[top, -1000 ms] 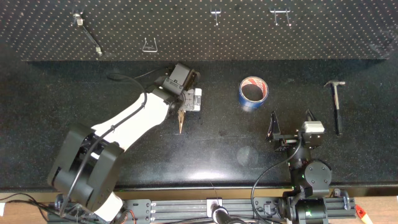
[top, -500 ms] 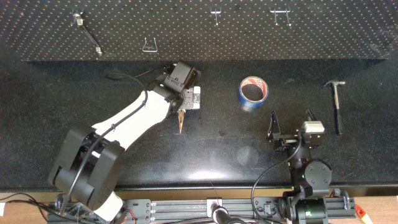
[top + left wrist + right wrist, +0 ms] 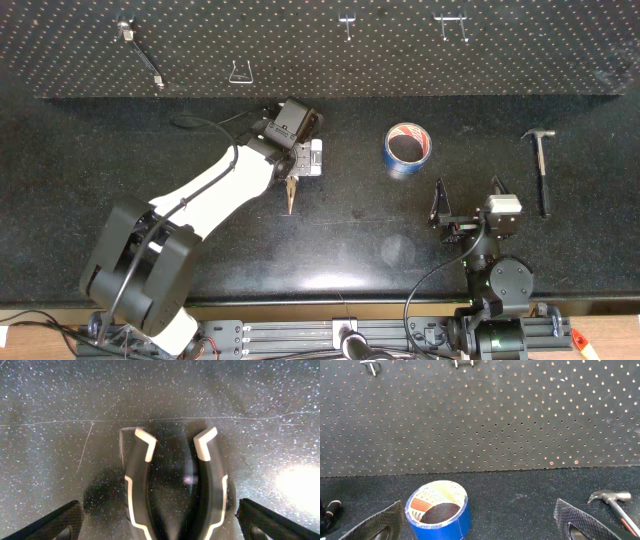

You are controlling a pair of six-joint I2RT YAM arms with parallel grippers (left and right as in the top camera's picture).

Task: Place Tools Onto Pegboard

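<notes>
Near the surface's back edge, left of centre, pliers (image 3: 291, 190) lie nose toward the left. Left gripper (image 3: 160, 515) sits over the handles, fingers apart, straddling them, not clamped.

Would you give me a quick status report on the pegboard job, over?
Left gripper open, straddling pliers on table. Right gripper open, parked. Tape roll, hammer lie well aside, not obstructing.

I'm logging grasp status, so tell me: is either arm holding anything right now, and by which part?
Nothing is held. The left end effector is open, straddling the pliers at the handles without gripping; the right end effector is open and empty.
</notes>
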